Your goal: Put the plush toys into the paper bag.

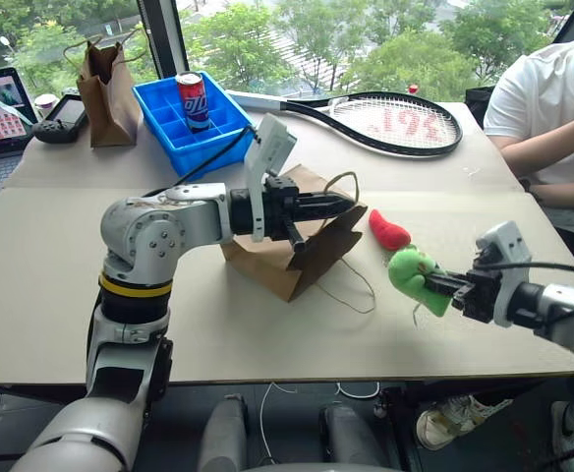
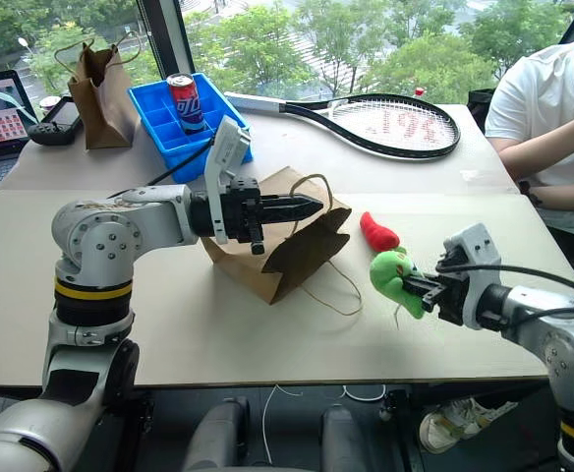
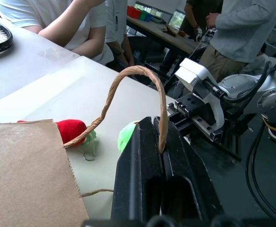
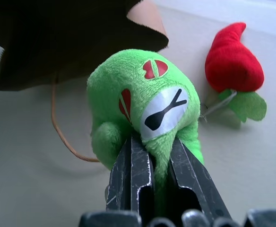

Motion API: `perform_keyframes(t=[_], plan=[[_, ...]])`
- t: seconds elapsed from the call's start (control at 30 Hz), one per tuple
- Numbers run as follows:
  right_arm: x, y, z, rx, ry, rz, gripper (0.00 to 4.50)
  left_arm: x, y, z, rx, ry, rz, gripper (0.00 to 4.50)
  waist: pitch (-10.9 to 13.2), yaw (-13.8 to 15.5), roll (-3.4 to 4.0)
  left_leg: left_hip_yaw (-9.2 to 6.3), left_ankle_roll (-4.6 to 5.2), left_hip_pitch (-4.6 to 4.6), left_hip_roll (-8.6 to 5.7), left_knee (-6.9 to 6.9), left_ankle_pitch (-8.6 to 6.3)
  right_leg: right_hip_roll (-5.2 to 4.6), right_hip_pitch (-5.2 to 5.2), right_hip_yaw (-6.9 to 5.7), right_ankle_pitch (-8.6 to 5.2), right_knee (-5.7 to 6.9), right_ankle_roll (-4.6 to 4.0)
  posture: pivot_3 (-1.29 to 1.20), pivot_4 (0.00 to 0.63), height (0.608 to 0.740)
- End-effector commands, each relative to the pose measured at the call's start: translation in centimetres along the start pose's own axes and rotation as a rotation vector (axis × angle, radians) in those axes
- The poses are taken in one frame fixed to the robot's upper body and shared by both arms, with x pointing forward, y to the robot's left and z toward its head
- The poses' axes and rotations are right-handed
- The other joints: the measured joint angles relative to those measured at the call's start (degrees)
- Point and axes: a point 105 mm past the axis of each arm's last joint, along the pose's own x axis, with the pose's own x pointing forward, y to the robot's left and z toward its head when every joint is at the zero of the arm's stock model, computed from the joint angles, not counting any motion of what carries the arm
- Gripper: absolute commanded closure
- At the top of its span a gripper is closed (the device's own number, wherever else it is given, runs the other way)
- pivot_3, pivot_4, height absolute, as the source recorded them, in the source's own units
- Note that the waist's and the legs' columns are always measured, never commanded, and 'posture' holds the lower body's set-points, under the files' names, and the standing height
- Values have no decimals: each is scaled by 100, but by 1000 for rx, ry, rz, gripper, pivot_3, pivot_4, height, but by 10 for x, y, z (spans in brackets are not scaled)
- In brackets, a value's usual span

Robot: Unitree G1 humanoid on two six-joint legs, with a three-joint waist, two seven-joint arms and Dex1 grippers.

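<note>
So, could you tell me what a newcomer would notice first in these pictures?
Probably the green toy pinched in the right gripper near the table's right edge. Next, the left gripper shut on a cord handle of the paper bag mid-table, with the red chili toy lying just right of it.

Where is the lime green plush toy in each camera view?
Left eye view: green plush toy, lower right, held in the right tool.
Right eye view: right of centre, near the red chili.
Left wrist view: partly hidden behind the finger.
Right wrist view: centre.
Shared landmark: the red chili.
</note>
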Motion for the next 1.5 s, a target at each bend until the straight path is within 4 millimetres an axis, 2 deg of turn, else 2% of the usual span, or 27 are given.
perform_keyframes(t=[0.03,0.27,0.37,0.47,0.53,0.6,0.7,0.83,0.87,0.97,1.07,1.23,1.33,1.43,1.5], plan=[[23,22,15,-24,-26,83,4461,2,-7,11,37,-26,-22,4500,0,-8,0,0,0,-1,0,-1,0,0,0,0,0,-1,0,0,150,740],[88,44,15,-67,17,149,4461,8,-13,15,28,-47,-49,4500,0,-3,2,-3,1,-14,-5,-2,0,-1,-6,0,29,-1,12,0,150,740],[108,58,26,-45,-35,204,4461,11,-16,14,21,-48,-59,4500,1,-4,2,-4,1,-22,-6,-2,1,0,-12,0,30,-1,14,0,150,740],[124,67,26,82,-101,253,4461,12,-19,14,18,-52,-63,4500,1,-17,2,-9,2,-23,-6,-4,1,2,-13,0,31,2,17,0,150,740],[137,70,15,227,-140,272,4461,12,-18,15,17,-61,-59,4500,0,-15,3,-15,2,-22,-6,-6,1,6,-12,-2,30,6,18,0,150,740],[148,64,5,323,-177,219,4461,11,-18,16,17,-62,-54,4500,0,-6,3,-17,2,-22,-5,-8,1,7,-11,-4,30,8,18,0,150,740],[157,55,3,477,-272,146,4461,9,-16,16,16,-61,-41,4500,1,-13,4,-20,1,-24,-6,-7,2,7,-12,-6,30,9,18,0,150,740],[156,54,-2,688,-335,146,4461,5,-13,15,10,-63,-21,4500,2,-23,7,-24,0,-22,-5,-8,3,10,-13,-6,31,15,17,0,150,740],[156,53,-4,716,-341,139,3806,5,-12,16,9,-63,-20,4500,2,-20,8,-28,0,-21,-5,-8,3,10,-12,-9,31,16,17,0,150,740],[152,48,-4,754,-356,108,2909,4,-11,15,10,-60,-16,4500,3,-23,9,-29,0,-22,-6,-8,3,9,-11,-11,30,15,17,0,150,740],[144,46,-2,723,-350,99,1825,4,-9,14,12,-53,-8,4500,4,-30,11,-29,0,-21,-5,-9,3,9,-12,-11,30,16,16,0,150,740],[112,38,-3,497,-278,45,120,-2,2,12,22,-36,43,4500,7,-11,18,-29,0,-24,-9,-11,3,4,-11,-11,28,12,15,0,150,740],[90,34,-4,409,-239,49,120,-5,7,12,23,-34,67,4500,7,-20,18,-29,0,-23,-9,-13,2,6,-12,-11,28,11,14,0,150,740],[56,15,-9,284,-167,-5,120,-6,10,11,20,-33,81,4500,9,-20,23,-30,0,-22,-9,-17,2,5,-12,-10,26,10,10,0,150,740],[41,-1,-6,247,-161,-48,120,-6,10,11,19,-31,81,4500,9,-15,24,-29,0,-22,-9,-17,2,5,-11,-10,25,7,10,0,150,740]])
